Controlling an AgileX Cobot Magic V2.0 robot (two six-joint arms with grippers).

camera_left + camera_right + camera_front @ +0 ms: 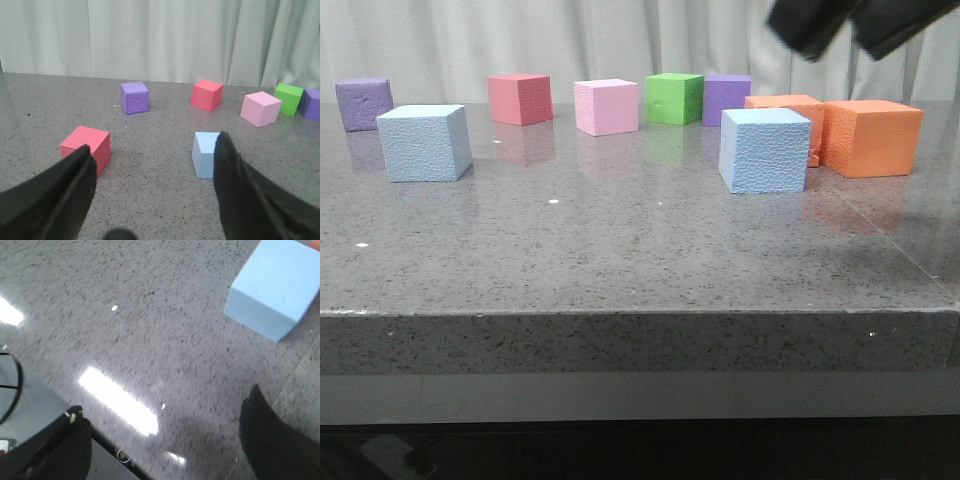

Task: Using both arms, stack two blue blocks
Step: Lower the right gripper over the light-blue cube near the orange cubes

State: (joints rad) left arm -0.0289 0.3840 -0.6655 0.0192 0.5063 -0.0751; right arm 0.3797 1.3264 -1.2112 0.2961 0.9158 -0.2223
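Observation:
Two pale blue blocks stand apart on the grey table: one at the left (pixel 425 142), one at the right (pixel 765 150). My right gripper (pixel 843 42) hangs high above the right block, at the top edge of the front view. In the right wrist view it (pixel 162 425) is open and empty over the table's front edge, and the right blue block (pixel 272 287) lies ahead of it. My left gripper (pixel 154 145) is open and empty, high over the table. The left blue block (pixel 205 155) is partly hidden behind one finger (pixel 240 190). The left arm is out of the front view.
Along the back stand a purple cube (pixel 364 103), a red cube (pixel 521 98), a pink cube (pixel 606 106), a green cube (pixel 674 98) and another purple cube (pixel 726 98). Two orange cubes (pixel 872 137) sit behind the right blue block. A second red cube (pixel 86 147) lies by my left finger.

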